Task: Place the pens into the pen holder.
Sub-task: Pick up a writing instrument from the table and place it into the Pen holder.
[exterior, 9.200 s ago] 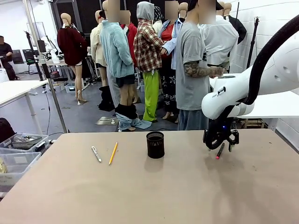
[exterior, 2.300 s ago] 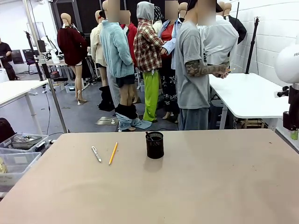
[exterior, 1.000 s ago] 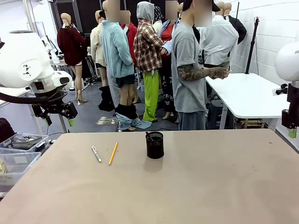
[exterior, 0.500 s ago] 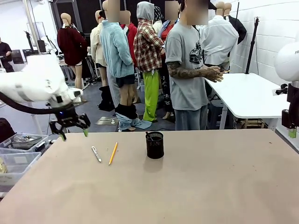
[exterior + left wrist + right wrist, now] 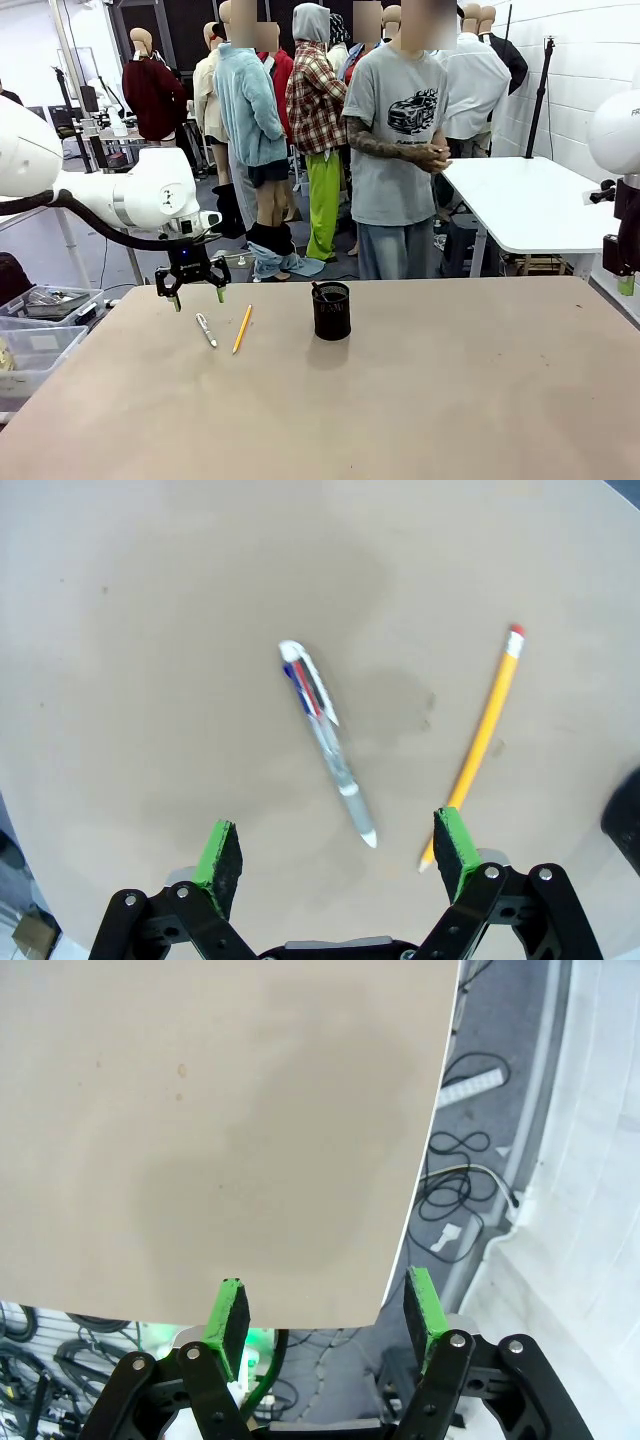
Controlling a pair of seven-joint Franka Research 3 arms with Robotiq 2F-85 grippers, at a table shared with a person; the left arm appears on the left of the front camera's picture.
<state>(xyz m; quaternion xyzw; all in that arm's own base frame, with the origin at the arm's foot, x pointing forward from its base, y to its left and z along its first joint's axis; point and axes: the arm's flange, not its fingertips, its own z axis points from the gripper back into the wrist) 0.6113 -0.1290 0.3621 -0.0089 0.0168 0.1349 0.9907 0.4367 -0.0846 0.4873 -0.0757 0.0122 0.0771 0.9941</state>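
Note:
A short white-silver pen [image 5: 206,330] and a yellow pencil [image 5: 242,328] lie side by side on the table's left part. My left gripper [image 5: 197,295] hovers open just above the pen. In the left wrist view the pen [image 5: 325,742] lies between and ahead of the green pads, and the pencil [image 5: 480,740] runs past the right finger. The black mesh pen holder [image 5: 331,310] stands mid-table with a dark pen end [image 5: 317,291] at its rim, its red tip hidden. My right gripper [image 5: 325,1315] is open and empty over the table's right edge [image 5: 625,285].
The tan table [image 5: 420,400] is bare to the right of the holder. Its edge [image 5: 420,1160] borders floor with cables [image 5: 470,1190]. Plastic bins [image 5: 40,325] sit off the left side. A person [image 5: 400,150] stands behind the far edge, hands clasped.
My left arm swung in from the left and came down over the white pen. The person turned to face the table. The right arm rose and moved out to the table's right edge.

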